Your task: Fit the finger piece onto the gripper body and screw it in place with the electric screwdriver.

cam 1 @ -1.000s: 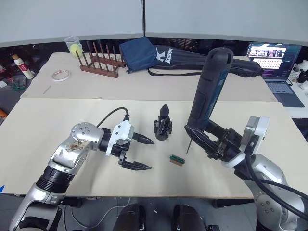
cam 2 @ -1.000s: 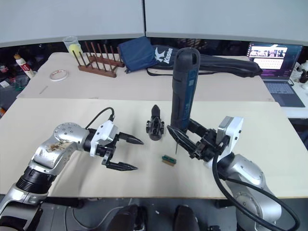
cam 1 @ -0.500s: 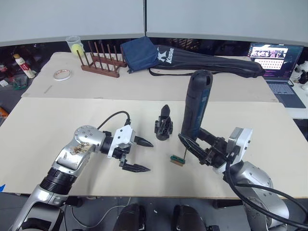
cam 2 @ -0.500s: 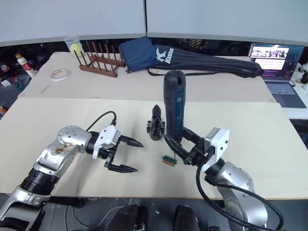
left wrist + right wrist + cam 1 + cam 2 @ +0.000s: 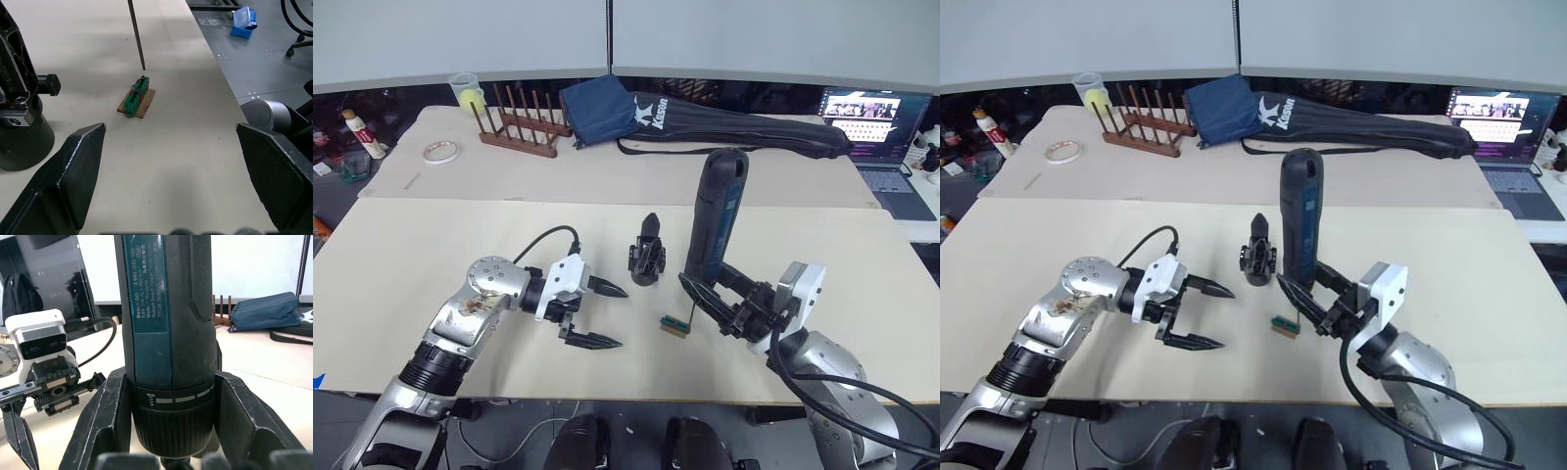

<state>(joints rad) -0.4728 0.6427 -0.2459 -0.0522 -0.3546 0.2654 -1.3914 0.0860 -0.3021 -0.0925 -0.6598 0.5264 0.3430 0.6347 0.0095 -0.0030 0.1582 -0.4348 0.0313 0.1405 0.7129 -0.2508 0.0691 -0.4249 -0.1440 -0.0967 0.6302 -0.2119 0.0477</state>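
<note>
Fingers of the right gripper [image 5: 717,302] were pressed against both sides of the electric screwdriver [image 5: 713,227], which was held nearly upright over the near table [image 5: 401,255]; its thin metal bit [image 5: 136,34] was pointed down, and its tip was seen just above the small green block [image 5: 136,95], though whether they touched could not be told; the green block was laid on a bit of brown card on the table. The gripper body [image 5: 646,259] was stood on the table just beside the screwdriver, on the robot's left of it, with one pointed black finger stuck up from its top; the finger piece could not be picked out. The left gripper [image 5: 599,314] was held low over the table, with its two black fingers spread wide and nothing between them; it was turned toward the green block and was kept apart from the gripper body. On the far table a wooden peg rack [image 5: 517,124], a roll of tape [image 5: 438,152], a plastic cup [image 5: 464,91], a blue cloth [image 5: 599,108] and a long black bag with white letters [image 5: 744,125] were laid; a laptop [image 5: 867,122] was set open at the far right.
</note>
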